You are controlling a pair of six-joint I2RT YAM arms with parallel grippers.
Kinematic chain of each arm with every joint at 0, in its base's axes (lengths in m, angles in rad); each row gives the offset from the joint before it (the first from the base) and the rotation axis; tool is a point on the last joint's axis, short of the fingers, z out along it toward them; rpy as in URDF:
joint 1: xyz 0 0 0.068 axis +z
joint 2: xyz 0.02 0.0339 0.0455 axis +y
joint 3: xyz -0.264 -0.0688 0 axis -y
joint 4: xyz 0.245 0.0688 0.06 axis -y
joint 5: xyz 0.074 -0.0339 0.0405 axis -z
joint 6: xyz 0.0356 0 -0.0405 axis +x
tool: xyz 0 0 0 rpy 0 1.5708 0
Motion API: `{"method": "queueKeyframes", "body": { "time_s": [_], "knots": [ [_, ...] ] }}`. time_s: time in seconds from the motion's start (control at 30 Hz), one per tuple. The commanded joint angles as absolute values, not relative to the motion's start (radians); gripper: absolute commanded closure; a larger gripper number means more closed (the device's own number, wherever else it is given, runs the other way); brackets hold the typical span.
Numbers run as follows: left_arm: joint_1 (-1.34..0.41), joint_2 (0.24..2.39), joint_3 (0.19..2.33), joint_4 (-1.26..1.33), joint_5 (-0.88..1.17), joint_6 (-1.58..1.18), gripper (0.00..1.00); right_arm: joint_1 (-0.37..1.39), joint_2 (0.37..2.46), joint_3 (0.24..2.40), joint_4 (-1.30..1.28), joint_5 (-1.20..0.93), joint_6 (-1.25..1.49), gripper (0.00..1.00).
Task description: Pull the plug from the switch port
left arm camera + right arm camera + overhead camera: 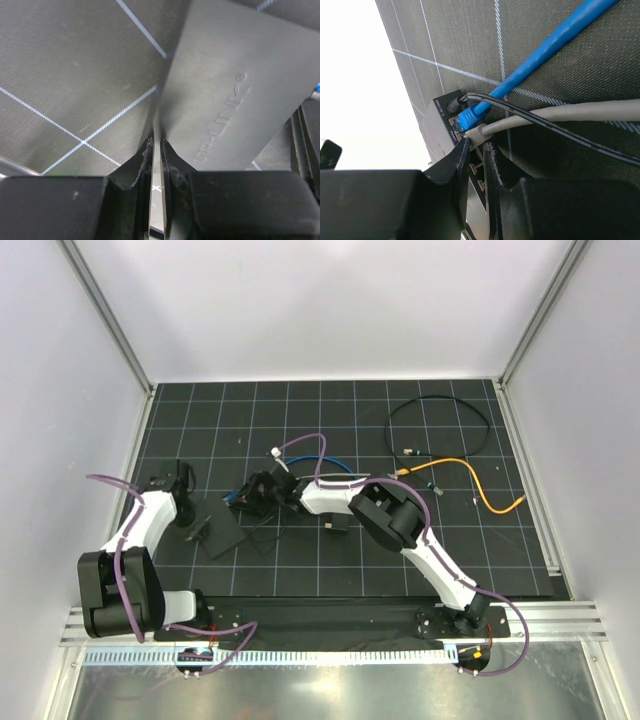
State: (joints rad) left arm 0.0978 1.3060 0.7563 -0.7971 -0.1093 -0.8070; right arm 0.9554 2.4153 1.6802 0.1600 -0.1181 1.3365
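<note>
Overhead, the table carries a black gridded mat. The switch lies left of the mat's centre, between the two arms. Well to the right of the switch lie a black cable loop and an orange cable, seen only from above.

The left claw sits at the switch's left edge. The overhead view does not resolve its grip, but the left wrist view does: both fingers are pressed together on a thin edge of the switch. Its lettered face rises to the right of them.

The right claw meets the switch from its right side. Only the right wrist view shows the socket edge. A blue cable, a grey cable and a thinner black cable run into it. The blue plug is seated in the socket next to the grey plug. The right fingers stand narrowly apart, tips at the grey plug. Whether they grip it cannot be told.
</note>
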Motion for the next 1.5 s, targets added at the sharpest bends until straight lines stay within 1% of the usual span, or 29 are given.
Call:
{"method": "queueKeyframes", "body": {
  "time_s": [0.0,0.3,0.43,0.53,0.57,0.67,0.7,0.77,0.8,0.83,0.87,0.93,1.0,1.03,1.13,1.33,1.47],
  "knots": [
    [0.124,1.278,0.752,-0.801,-0.153,-0.854,0.85,0.927,2.424,1.649,0.135,-0.049,1.301,0.99],
    [0.141,1.330,0.715,-0.776,-0.132,-0.882,0.85,0.877,2.353,1.563,0.158,-0.005,1.407,0.99],
    [0.141,1.324,0.716,-0.781,-0.129,-0.877,0.87,0.874,2.370,1.598,0.166,-0.035,1.391,0.99],
    [0.140,1.249,0.736,-0.808,-0.175,-0.870,0.90,0.884,2.385,1.626,0.156,-0.078,1.336,0.99],
    [0.141,1.186,0.744,-0.819,-0.208,-0.870,0.90,0.890,2.387,1.626,0.156,-0.087,1.316,0.99],
    [0.141,1.077,0.773,-0.832,-0.218,-0.850,0.89,0.900,2.367,1.569,0.201,-0.101,1.302,0.99],
    [0.141,1.013,0.776,-0.796,-0.181,-0.826,0.89,0.911,2.364,1.550,0.218,-0.101,1.296,0.99],
    [0.140,0.962,0.766,-0.735,-0.115,-0.802,0.88,0.923,2.362,1.548,0.227,-0.116,1.282,0.99],
    [0.141,0.947,0.765,-0.692,-0.060,-0.798,0.92,0.936,2.364,1.549,0.248,-0.123,1.275,0.99],
    [0.141,0.951,0.764,-0.678,-0.029,-0.798,0.98,0.942,2.364,1.549,0.255,-0.129,1.272,0.99],
    [0.140,0.963,0.762,-0.663,-0.003,-0.793,1.00,0.948,2.364,1.552,0.258,-0.132,1.267,0.99],
    [0.140,1.043,0.762,-0.626,0.087,-0.784,1.00,0.962,2.362,1.555,0.267,-0.133,1.252,0.99],
    [0.143,1.119,0.765,-0.611,0.126,-0.781,1.00,0.969,2.353,1.546,0.270,-0.126,1.243,0.99],
    [0.138,1.191,0.764,-0.603,0.150,-0.779,1.00,0.974,2.353,1.540,0.271,-0.123,1.236,0.99],
    [0.138,1.281,0.758,-0.589,0.141,-0.782,1.00,0.974,2.345,1.516,0.290,-0.121,1.239,0.99],
    [0.140,1.322,0.727,-0.584,0.083,-0.816,1.00,0.969,2.342,1.496,0.334,-0.146,1.239,0.98],
    [0.140,1.335,0.710,-0.591,0.049,-0.811,1.00,0.965,2.344,1.509,0.334,-0.166,1.229,0.93]
  ]
}}
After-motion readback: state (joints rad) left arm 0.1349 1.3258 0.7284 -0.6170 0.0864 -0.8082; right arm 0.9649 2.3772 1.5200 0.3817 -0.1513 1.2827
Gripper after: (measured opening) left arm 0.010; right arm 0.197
